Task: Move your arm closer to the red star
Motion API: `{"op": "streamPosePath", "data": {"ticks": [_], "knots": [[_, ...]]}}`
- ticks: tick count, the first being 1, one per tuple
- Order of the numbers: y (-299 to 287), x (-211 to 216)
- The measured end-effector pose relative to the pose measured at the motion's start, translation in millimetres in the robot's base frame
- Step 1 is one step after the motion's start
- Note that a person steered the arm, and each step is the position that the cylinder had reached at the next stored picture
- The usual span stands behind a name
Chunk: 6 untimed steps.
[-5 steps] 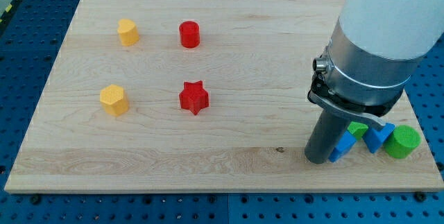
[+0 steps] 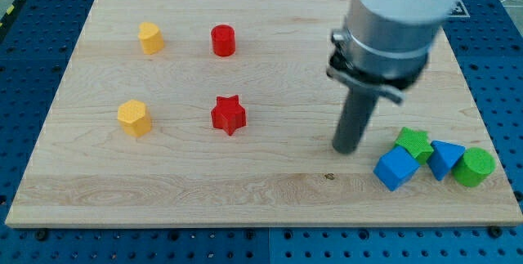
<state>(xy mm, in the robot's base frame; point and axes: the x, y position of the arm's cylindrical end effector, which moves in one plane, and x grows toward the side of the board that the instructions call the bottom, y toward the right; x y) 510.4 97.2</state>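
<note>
Since my tip (image 2: pixel 346 149) sits right of the red star (image 2: pixel 228 114), I slide straight left, stopping short; no hand is fitted.

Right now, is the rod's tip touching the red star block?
No: my tip rests on bare wooden board, well to the view's right of the red star, with a clear gap between them.

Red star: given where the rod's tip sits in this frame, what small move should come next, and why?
Probably a short slide toward the view's left. My tip stands right of the red star and slightly lower, apart from it, with bare board between them. The blue cube and its neighbours lie on the tip's other side, so nothing blocks that path.
</note>
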Motion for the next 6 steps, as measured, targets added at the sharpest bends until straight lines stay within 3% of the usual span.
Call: {"op": "streamPosePath", "data": {"ticks": [1, 2, 4, 6], "knots": [[-17.7, -55.1], [-54.6, -81.5], [-157.5, -81.5], [-212.0, -69.0]]}}
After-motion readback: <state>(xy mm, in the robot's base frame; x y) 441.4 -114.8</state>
